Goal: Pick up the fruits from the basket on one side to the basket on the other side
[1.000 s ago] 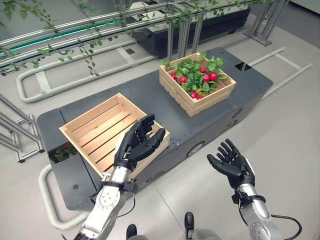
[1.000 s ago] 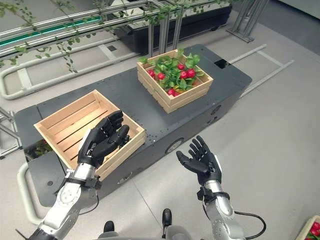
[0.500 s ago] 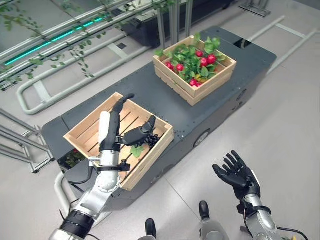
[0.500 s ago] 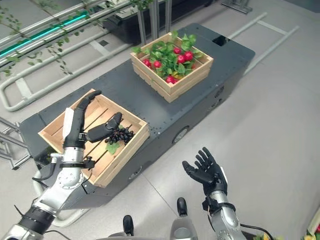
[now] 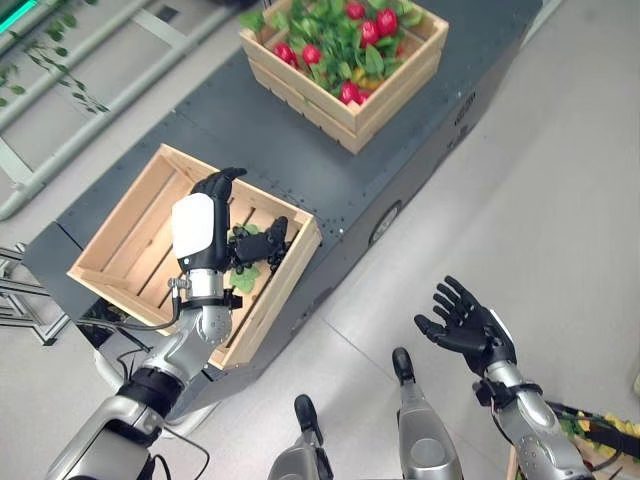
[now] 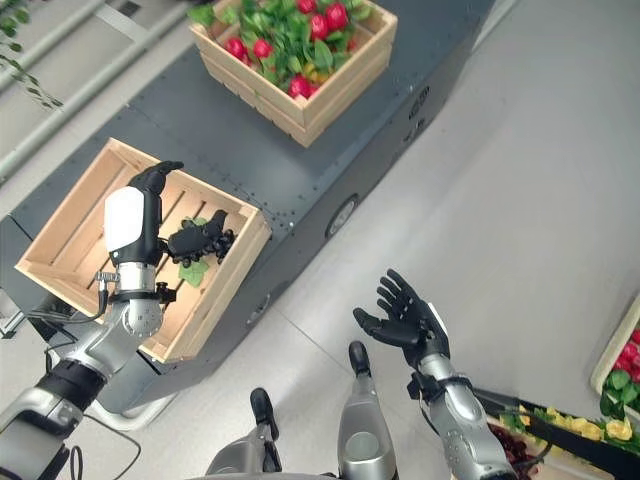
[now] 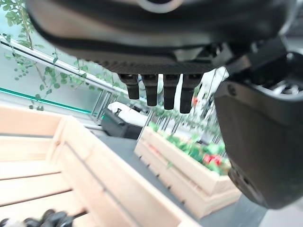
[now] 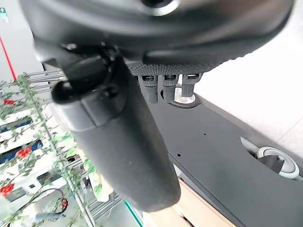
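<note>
Both crates are pale, unfinished wooden slats with visible grain: the near crate (image 5: 130,235) and the far crate (image 5: 395,75). In the near one lies a bunch of dark grapes (image 5: 255,245), slightly glossy, with a matt green leaf. The far crate holds shiny red fruits (image 5: 385,18) among green leaves. The platform (image 5: 215,110) under them is dark grey matt metal, dotted with small fasteners. The floor (image 5: 560,200) is smooth, light grey and faintly reflective. The left hand (image 5: 205,235) is dark matt plastic with a smooth white cover; the right hand (image 5: 465,325) is dark matt plastic with textured palm padding.
</note>
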Robot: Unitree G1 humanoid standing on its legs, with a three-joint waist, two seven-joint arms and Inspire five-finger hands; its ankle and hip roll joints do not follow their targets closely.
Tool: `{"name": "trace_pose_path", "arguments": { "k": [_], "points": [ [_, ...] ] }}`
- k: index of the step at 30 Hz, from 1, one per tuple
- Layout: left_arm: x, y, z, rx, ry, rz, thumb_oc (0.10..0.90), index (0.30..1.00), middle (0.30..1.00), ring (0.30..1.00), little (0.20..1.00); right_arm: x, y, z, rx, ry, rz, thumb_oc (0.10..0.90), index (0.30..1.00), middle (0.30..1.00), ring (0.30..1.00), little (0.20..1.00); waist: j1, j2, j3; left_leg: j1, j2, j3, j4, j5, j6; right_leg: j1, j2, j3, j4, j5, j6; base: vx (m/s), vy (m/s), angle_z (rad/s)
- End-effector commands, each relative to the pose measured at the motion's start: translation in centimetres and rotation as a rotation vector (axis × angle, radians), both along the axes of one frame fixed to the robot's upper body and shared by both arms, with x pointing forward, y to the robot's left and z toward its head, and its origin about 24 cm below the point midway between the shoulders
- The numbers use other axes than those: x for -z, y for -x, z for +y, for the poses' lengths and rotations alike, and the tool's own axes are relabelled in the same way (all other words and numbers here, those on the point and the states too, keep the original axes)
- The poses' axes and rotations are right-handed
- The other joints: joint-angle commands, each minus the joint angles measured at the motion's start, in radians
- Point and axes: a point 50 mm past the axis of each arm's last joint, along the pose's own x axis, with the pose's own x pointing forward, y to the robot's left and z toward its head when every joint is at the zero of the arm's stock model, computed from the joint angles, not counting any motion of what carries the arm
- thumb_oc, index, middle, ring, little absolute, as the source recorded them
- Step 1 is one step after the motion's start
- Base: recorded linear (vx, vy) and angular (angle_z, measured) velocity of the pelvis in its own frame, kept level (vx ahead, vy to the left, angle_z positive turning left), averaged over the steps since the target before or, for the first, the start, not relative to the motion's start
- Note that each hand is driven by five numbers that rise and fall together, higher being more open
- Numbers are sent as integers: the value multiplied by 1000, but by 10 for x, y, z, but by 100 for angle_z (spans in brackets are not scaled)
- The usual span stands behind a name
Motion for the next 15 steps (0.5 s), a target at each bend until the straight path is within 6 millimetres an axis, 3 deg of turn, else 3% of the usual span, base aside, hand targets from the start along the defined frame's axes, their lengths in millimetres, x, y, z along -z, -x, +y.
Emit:
{"name": "trace_pose_path", "arguments": {
  "k": [1, 7, 15],
  "points": [
    [-51, -8, 30, -138, -113, -195, 800, 900, 900, 900, 900, -30, -6, 2, -68, 6, -194, 800, 900, 900, 900, 900, -12, -45, -29, -81, 2, -28, 95, 0, 17, -92, 45, 47, 218, -111, -71, -71, 24, 0],
    [-71, -16, 46, -304, -209, -230, 800, 900, 900, 900, 900, -45, -16, 6, -85, 16, -258, 800, 900, 900, 900, 900, -11, -58, 41, -176, -4, -41, 167, -3, 18, -164, 45, 47, 268, -114, -80, -83, 20, 4],
    [-93, -12, 53, -441, -306, -375, 800, 900, 900, 900, 900, -42, -16, 7, -77, 13, -268, 800, 900, 900, 900, 900, 1, -71, 95, -242, -7, -57, 233, -13, 19, -187, 39, 39, 287, -118, -85, -26, 2, 6]
  ]
}}
